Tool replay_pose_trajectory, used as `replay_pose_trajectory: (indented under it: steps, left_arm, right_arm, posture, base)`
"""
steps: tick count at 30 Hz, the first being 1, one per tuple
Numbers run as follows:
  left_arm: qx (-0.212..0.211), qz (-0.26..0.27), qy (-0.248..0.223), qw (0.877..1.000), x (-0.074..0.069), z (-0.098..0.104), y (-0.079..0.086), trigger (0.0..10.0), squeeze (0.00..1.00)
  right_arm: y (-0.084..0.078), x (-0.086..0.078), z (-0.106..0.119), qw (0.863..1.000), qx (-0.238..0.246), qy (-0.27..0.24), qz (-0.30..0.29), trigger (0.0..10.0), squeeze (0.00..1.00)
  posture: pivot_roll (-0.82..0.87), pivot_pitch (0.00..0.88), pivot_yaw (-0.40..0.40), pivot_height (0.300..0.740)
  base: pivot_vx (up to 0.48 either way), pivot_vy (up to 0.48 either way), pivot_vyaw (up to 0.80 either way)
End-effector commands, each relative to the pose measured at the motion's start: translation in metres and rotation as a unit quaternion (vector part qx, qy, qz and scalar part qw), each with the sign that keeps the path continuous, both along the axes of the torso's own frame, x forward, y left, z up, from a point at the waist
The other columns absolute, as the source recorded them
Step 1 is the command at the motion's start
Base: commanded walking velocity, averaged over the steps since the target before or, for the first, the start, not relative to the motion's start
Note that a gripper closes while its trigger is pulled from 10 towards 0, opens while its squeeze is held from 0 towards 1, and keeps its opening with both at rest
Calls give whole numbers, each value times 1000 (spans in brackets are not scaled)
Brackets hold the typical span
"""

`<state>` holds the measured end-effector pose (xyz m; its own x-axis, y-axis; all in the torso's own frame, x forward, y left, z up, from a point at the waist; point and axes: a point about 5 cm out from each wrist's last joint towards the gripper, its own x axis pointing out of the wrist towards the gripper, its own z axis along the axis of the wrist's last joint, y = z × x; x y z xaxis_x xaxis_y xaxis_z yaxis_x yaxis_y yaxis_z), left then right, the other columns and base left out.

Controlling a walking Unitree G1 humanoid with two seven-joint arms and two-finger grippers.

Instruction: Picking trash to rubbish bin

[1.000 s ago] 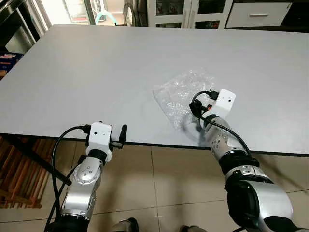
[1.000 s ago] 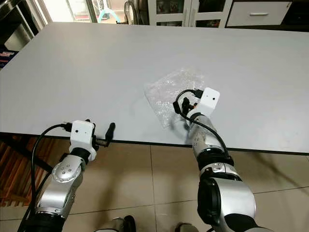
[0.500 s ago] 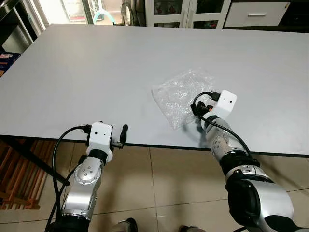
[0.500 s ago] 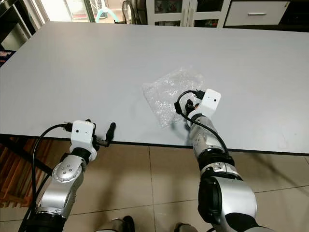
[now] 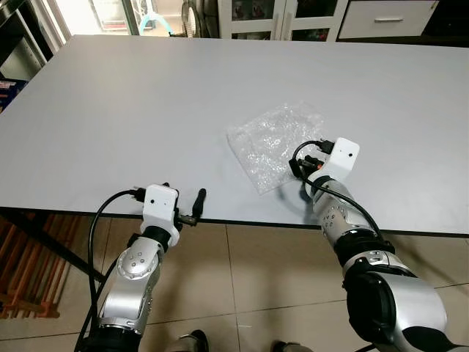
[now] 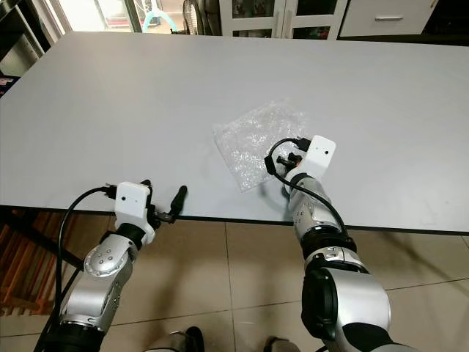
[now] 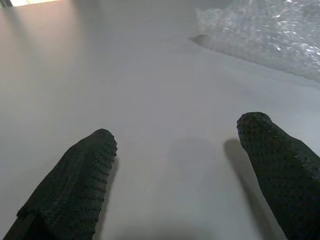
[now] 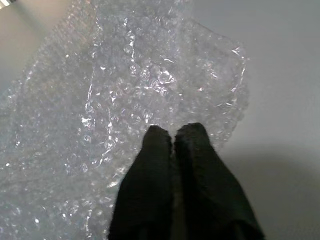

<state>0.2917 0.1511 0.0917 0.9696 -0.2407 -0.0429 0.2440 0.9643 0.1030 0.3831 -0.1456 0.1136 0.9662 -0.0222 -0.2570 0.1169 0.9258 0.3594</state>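
The right pincer (image 8: 172, 137) is clenched, its two black fingers pressed together on the right edge of the bubble wrap (image 5: 272, 143). Whether a fold of the sheet is actually caught between the fingers cannot be told. The left pincer (image 7: 177, 150) is released, fingers spread wide, hovering low at the near edge of the counter (image 5: 132, 110), well apart from the wrap.

The counter is a large, plain grey slab with a dark near edge. The bubble wrap is a clear, crumpled sheet lying flat on it, right of centre and close to the near edge; it extends left and far from the right pincer.

Below the near edge lies a floor (image 5: 249, 271) of pale beige tiles with dark grout. Beyond the far edge stand white cabinets (image 5: 381, 18) with glass doors and a drawer. At the left side, under the counter, wooden slats (image 5: 29, 264) are visible.
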Motion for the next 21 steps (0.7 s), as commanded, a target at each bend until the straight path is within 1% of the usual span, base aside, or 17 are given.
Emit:
replay_pose_trajectory:
  steps: [1,6,12,16,19,21]
  left_arm:
    - [5,-3,0,1000,-3,2,0,10000,0]
    - [1,-5,0,1000,-3,5,1,10000,0]
    - [-3,-10,-3,1000,-5,9,6,10000,0]
    - [-4,-17,-1,1000,-7,10,7,10000,0]
    - [-3,-23,1,1000,-8,12,7,10000,0]
    - [1,-25,2,1000,-8,12,8,10000,0]
  right_arm:
    - [5,-13,-28,998,7,60,12,0,0]
    - [2,-14,-30,998,5,61,11,0,0]
    - [-5,-17,-35,998,-3,62,11,0,0]
    - [-6,-18,-35,998,-4,62,12,0,0]
    - [-6,-17,-34,998,-11,56,20,0,0]
    - [-6,-16,-31,999,-18,42,27,0,0]
  posture:
    - [-11,158,37,740]
    - [-11,158,37,740]
    - [-11,158,37,740]
    - [-11,159,39,740]
    - [-12,161,42,740]
    - [-12,161,42,740]
  base:
    - [0,0,0]
    - [0,0,0]
    - [0,0,0]
    - [0,0,0]
    - [0,0,0]
    - [0,0,0]
